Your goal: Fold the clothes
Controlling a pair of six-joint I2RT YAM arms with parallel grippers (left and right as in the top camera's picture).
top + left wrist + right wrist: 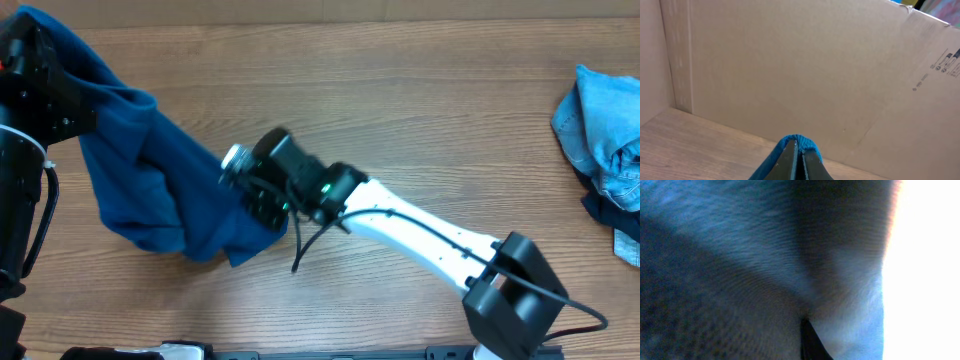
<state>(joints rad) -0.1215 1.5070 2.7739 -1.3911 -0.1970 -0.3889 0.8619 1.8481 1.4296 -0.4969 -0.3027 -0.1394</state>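
So the blue shirt (pixel 150 190) sits in the left half of the overhead frame. One end is hoisted at the upper left and the rest drapes down to the desk (pixel 400 90) around centre-left, all bunched up and nowhere near flat. The left claw (pixel 797 157) is pressed together on a little tuft of the fabric, with a cardboard wall (pixel 790 65) behind it in its own view. The right claw (pixel 252 195) is buried in the shirt's lower right edge. Its camera is basically smothered in blue knit, and the jaws read as pinched shut on the cloth. My take: this is the spread-it-out step before any real fold. To do it well, I'd pull the two grips apart sideways until the fabric between them goes taut. Hold both at the same height so it hangs even, then lower it slowly so it lands flat. Both pinches look small, so yanking could slip one. The other pile (pixel 605 130) at the right edge is well apart, no bother.
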